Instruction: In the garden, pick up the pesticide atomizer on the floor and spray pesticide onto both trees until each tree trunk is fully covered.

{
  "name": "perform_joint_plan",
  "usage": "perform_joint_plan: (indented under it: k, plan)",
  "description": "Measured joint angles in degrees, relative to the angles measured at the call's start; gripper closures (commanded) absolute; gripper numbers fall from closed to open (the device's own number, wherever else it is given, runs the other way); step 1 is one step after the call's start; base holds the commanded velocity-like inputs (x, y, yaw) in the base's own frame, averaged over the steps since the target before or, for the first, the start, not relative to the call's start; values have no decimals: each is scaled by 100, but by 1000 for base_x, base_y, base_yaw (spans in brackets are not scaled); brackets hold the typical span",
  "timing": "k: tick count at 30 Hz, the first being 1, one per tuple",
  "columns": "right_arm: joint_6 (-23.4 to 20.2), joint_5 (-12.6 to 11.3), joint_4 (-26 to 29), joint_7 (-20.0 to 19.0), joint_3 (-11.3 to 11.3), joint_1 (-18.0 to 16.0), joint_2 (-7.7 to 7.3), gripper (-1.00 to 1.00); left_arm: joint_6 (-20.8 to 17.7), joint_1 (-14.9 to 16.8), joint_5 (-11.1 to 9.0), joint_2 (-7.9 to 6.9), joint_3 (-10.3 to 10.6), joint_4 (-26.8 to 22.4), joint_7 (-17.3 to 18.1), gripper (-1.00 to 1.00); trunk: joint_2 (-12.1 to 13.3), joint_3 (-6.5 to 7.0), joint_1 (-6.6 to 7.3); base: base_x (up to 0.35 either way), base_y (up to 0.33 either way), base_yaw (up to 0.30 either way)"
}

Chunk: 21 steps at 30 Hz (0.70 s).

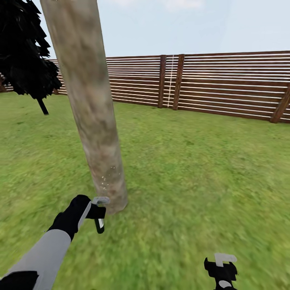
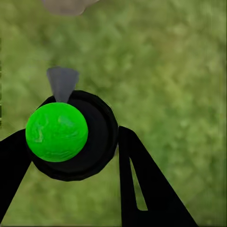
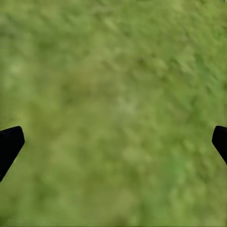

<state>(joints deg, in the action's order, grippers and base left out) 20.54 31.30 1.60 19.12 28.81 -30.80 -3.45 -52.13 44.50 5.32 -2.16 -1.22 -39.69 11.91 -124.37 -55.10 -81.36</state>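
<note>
While the left gripper (image 1: 98, 217) grips the atomizer (image 1: 99, 224) by the trunk (image 1: 90, 104) base, the right gripper (image 1: 220, 270), at five o'clock, hangs spread over grass (image 1: 193, 169).

Spreading green and grassy: the floor (image 1: 193, 169). Rising from it at ten o'clock, the tree trunk (image 1: 90, 104); standing at eleven o'clock, a black cone-shaped tree (image 1: 24, 52); bordering at twelve, a slatted fence (image 1: 225, 84).

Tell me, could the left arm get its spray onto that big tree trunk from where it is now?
Probably yes. The left gripper holds the pesticide atomizer right beside the base of the tree trunk, with nothing between them but grass.
</note>
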Motion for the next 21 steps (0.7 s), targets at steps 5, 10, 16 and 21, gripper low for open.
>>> perform_joint_plan:
  k: [5, 10, 16, 21]
  plan:
    - [0, 0, 0, 0, -1, 0, -5, -100, 14, 2, 66, -434, -54, -64, 35, 100, 0, 0, 0, 0, 0, 157]
    - [0, 0, 0, -5, -1, 9, -6, -100, -14, 101, -92, -411, -21, -93, 53, 100, 0, 0, 0, 0, 0, 8]
    - [0, 1, 0, -8, -1, 75, -9, -100, -20, 455, 53, -299, -59, -89, -8, 100, 0, 0, 0, 0, 0, 0]
    - [0, 1, 0, -8, -1, 79, -7, -100, -28, 426, -45, -845, -52, -93, 52, 100, 0, 0, 0, 22, -26, 0]
